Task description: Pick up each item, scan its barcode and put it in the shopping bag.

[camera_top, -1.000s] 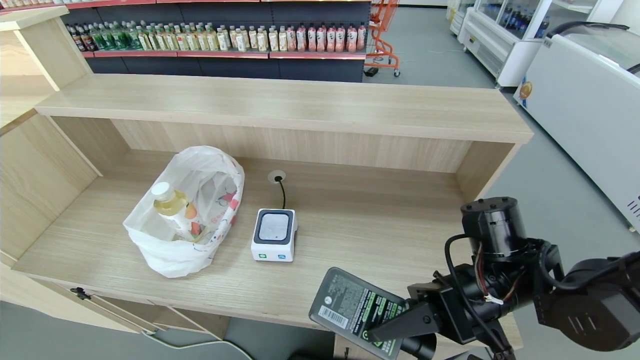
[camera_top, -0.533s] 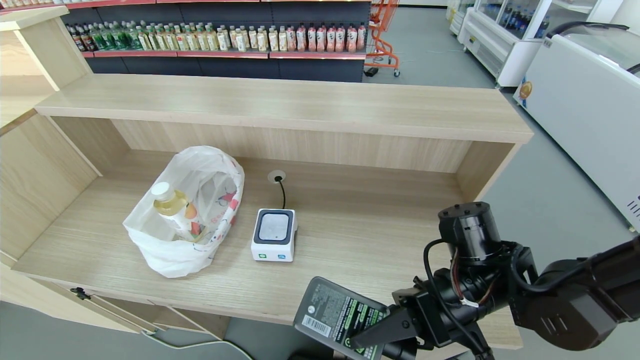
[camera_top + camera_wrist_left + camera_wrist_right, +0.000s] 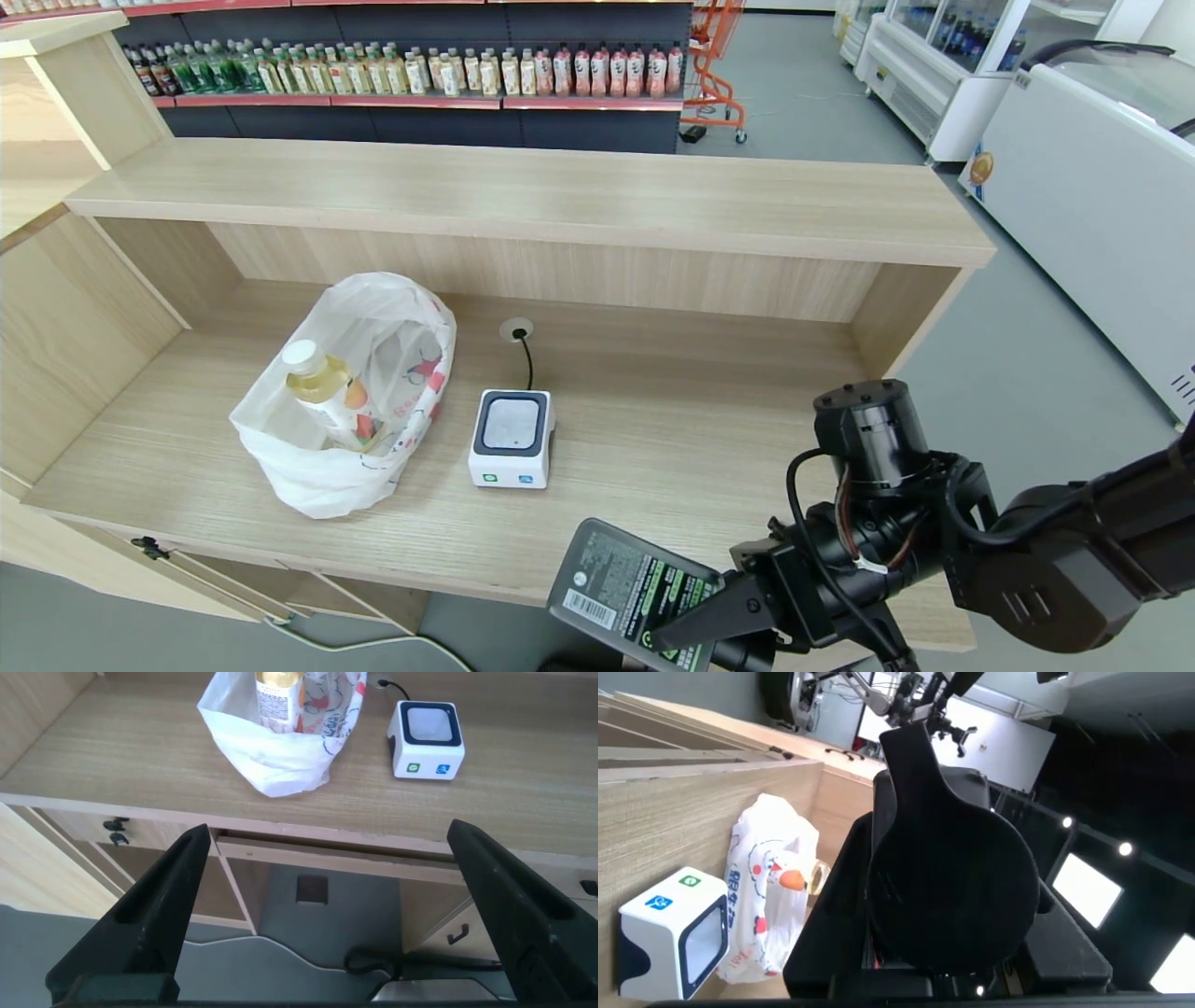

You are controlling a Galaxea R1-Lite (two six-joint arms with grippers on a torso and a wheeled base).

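Right gripper (image 3: 695, 630): pinching one end of a flat dark packet (image 3: 616, 588) at the counter's (image 3: 700, 439) near edge, barcode face up.
Scanner (image 3: 511, 437): forward-left of packet, window up, beside shopping bag (image 3: 308, 471).
Left gripper (image 3: 329, 835): fingers spread, empty.

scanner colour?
Scanner: white body, dark grey frame around the top window. Clearest in the head view.

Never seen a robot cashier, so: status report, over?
Right gripper shut on dark packet, barcode up, at near counter edge. Left gripper open, raised before counter. Scanner beside shopping bag, bottle inside.
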